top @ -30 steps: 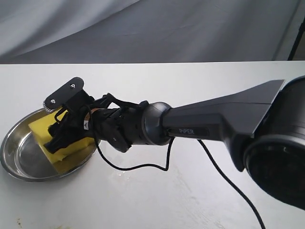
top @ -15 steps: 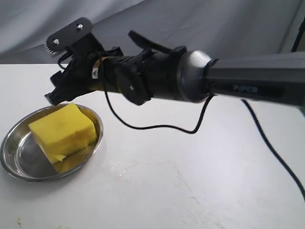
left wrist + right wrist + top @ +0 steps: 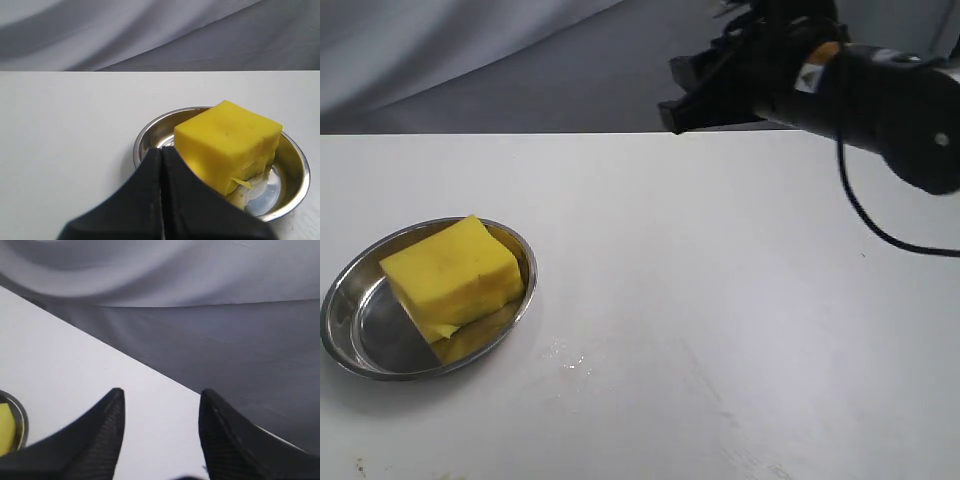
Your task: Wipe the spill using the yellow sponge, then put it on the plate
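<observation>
Yellow sponge (image 3: 452, 268) lies tilted in the plate (image 3: 365, 330) on the left of the table (image 3: 740, 300). It is a thick, bright-yellow foam block with faint specks on its top face and a ragged lower edge, mirrored in the shiny steel. Right gripper (image 3: 672, 95) hangs high over the far table edge, well apart from the plate, jaws parted on nothing; left gripper (image 3: 161, 152) sits near the plate, jaws pressed together, empty.
</observation>
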